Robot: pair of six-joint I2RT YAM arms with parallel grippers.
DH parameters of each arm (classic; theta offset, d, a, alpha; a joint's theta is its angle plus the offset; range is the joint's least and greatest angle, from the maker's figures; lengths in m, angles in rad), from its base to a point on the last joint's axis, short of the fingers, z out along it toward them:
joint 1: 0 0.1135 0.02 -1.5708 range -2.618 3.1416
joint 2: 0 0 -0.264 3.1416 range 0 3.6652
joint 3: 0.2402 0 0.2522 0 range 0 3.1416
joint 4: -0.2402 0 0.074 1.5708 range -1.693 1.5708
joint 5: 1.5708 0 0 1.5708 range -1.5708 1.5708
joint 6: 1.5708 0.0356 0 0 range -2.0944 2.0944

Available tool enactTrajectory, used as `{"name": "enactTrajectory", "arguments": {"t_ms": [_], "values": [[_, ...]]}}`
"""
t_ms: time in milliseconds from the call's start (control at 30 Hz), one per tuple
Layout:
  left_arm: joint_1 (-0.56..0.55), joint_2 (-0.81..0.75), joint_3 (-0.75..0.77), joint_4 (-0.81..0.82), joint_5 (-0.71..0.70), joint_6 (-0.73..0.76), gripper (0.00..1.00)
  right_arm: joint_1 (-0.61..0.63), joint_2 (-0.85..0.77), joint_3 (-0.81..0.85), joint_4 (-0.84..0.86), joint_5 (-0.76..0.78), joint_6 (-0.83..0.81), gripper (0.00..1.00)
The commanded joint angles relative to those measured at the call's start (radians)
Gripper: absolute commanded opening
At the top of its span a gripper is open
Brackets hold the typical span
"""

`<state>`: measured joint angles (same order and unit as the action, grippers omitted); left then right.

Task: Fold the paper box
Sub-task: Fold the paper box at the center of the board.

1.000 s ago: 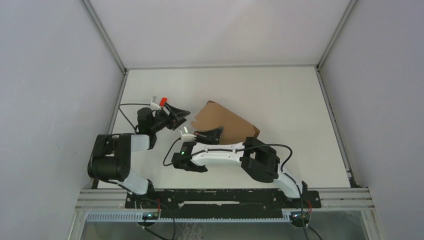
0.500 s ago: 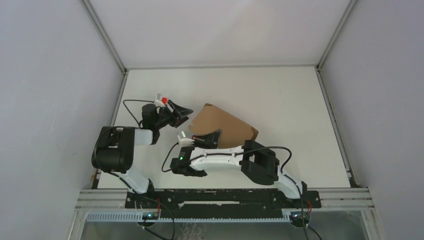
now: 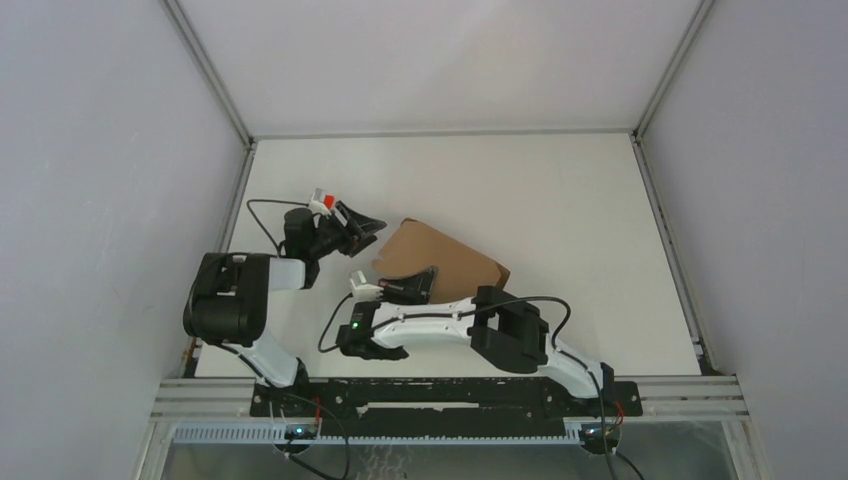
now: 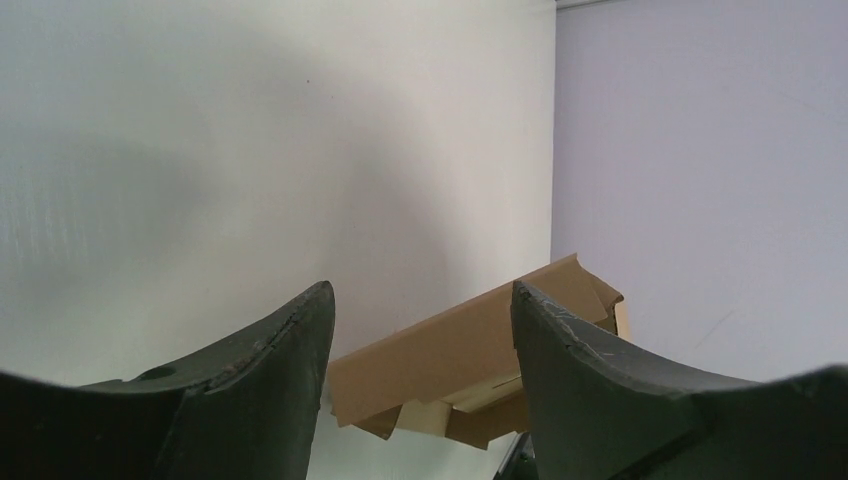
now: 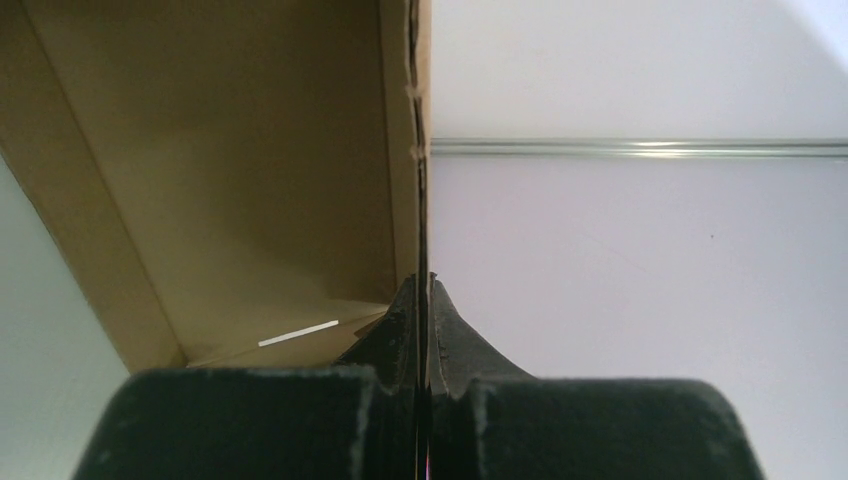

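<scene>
Pinches one thin wall of the paper box (image 5: pixel 250 180) in the tightly closed right gripper (image 5: pixel 425 288). Holds the left gripper (image 4: pixel 420 300) spread wide, empty, box just ahead beyond its fingertips, long edge slanting across the gap.

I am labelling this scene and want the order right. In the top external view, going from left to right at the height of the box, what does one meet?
left wall → left arm's black joint → left gripper → paper box → table → right wall
</scene>
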<state>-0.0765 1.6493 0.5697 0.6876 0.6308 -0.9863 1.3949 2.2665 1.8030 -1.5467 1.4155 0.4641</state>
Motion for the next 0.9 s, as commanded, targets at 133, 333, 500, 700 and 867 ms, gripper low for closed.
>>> {"name": "enactTrajectory", "arguments": {"t_ms": [133, 333, 500, 700, 867], "values": [[-0.005, -0.031, 0.012, 0.010, -0.016, 0.036, 0.70, 0.012, 0.016, 0.035, -0.053, 0.053, 0.097, 0.00], [-0.005, -0.026, 0.031, 0.008, 0.003, 0.038, 0.71, -0.012, -0.013, -0.021, -0.052, 0.082, 0.095, 0.00], [-0.006, -0.002, 0.042, 0.068, 0.044, 0.035, 0.74, -0.034, -0.078, -0.029, -0.049, 0.041, 0.109, 0.00], [-0.041, 0.045, 0.077, 0.119, 0.070, 0.027, 0.74, -0.028, -0.121, -0.043, -0.050, 0.070, 0.079, 0.00], [-0.108, 0.073, 0.126, 0.127, 0.079, 0.046, 0.75, -0.017, -0.111, -0.042, -0.050, 0.070, 0.072, 0.00]]}}
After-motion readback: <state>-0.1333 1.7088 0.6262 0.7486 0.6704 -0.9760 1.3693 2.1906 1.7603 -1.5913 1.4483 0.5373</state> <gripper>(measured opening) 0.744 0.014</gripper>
